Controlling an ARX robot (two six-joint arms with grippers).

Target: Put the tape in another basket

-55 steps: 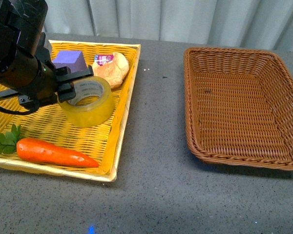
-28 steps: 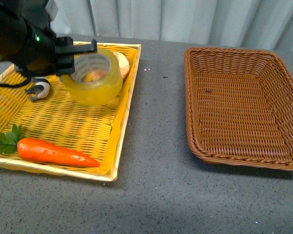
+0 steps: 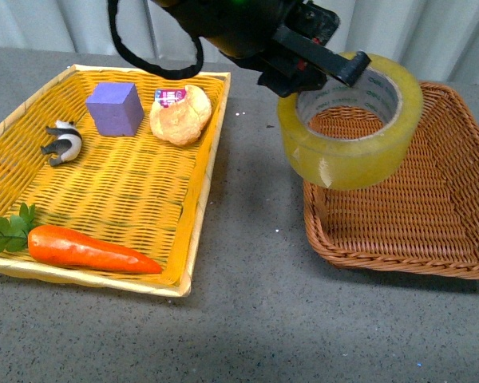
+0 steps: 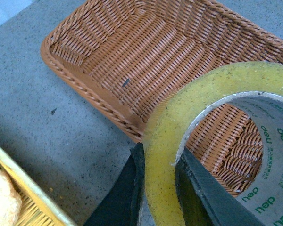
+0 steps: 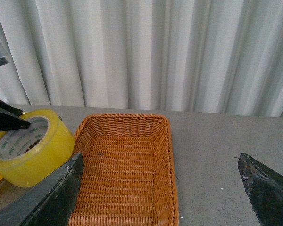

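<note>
Aloft, left tool [image 4: 159, 188] clamps tape [image 3: 351, 136] over basket [image 3: 431, 207] rim; right tool [image 5: 160, 188] apart; yellow tray [image 3: 199, 199] aside.

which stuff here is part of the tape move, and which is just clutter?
Part of the job:
- tape, clamped by the left gripper, up over the near-left corner of the basket
- brown basket, nothing in it

Just lying about, all in the yellow tray:
- purple block
- bread roll
- carrot
- small black-and-white figure
</note>
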